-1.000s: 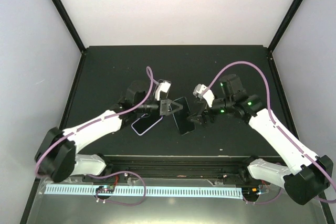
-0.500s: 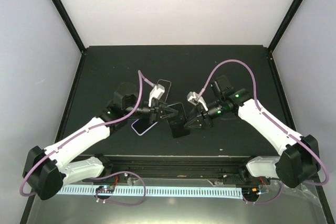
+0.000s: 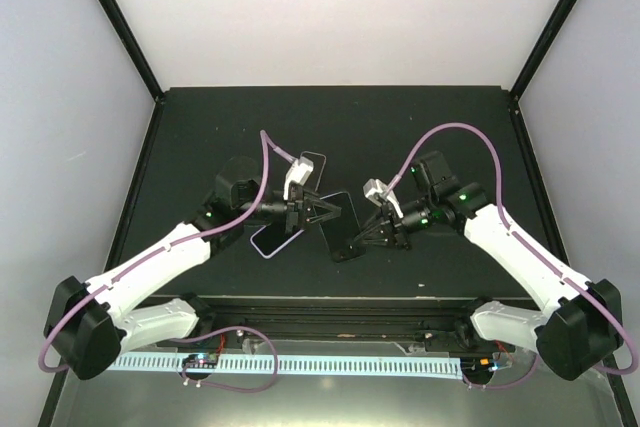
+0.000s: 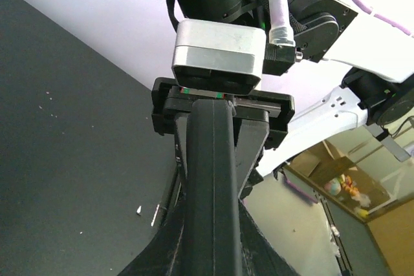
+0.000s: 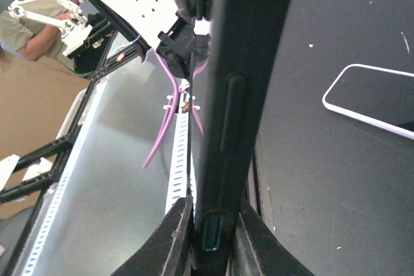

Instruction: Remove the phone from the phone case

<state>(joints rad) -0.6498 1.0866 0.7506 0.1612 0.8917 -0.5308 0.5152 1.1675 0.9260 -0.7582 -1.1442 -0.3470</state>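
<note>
Black tabletop [image 3: 200, 127] lies under the dark phone case [image 3: 340, 232], held tilted above it with the left gripper [image 3: 335, 212] and right gripper [image 3: 362, 238] each clamped on opposite ends, while a lilac-rimmed phone [image 3: 278, 240] lies flat just beside it.

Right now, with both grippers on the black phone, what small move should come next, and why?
Probably hold the left gripper firm and let the right gripper peel its end of the case back. Both are shut on opposite ends of the phone, and no gap between case and phone shows yet.
</note>
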